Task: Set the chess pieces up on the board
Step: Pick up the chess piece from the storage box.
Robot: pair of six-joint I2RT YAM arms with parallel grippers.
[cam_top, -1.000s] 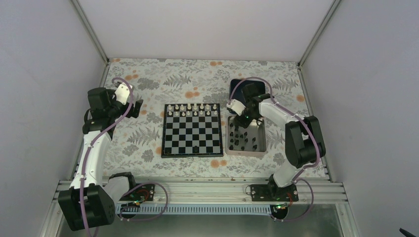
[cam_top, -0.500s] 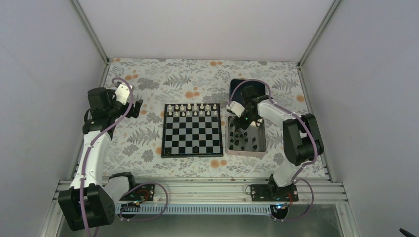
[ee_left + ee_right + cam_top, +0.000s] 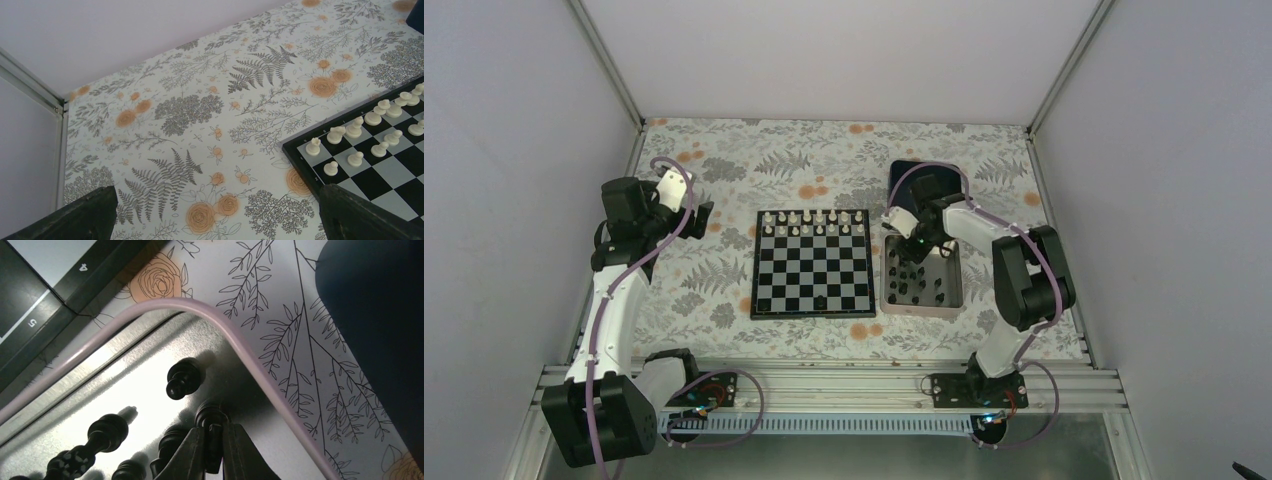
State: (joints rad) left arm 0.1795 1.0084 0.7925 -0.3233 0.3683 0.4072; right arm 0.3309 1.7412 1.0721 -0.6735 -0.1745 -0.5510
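Observation:
The board (image 3: 812,262) lies mid-table with white pieces along its far two rows and two black chess pieces (image 3: 821,300) on its near row. Several more black chess pieces (image 3: 921,282) stand in a silver tray (image 3: 954,305) to its right. My right gripper (image 3: 911,245) is down in the tray's far corner. In the right wrist view it (image 3: 214,432) is shut on a black piece (image 3: 212,416), with other black pieces (image 3: 184,377) close beside it. My left gripper (image 3: 215,225) hangs open over the floral cloth left of the board (image 3: 385,170), holding nothing.
A dark blue tray (image 3: 914,172) sits just beyond the silver one, also in the right wrist view (image 3: 375,315). The silver tray's rim (image 3: 260,360) curves right beside the held piece. White pieces (image 3: 345,132) crowd the board's far left corner. Walls enclose the table.
My right gripper has closed its fingers onto a black piece in the silver tray, after dropping slightly into the far corner. The left arm has not moved.

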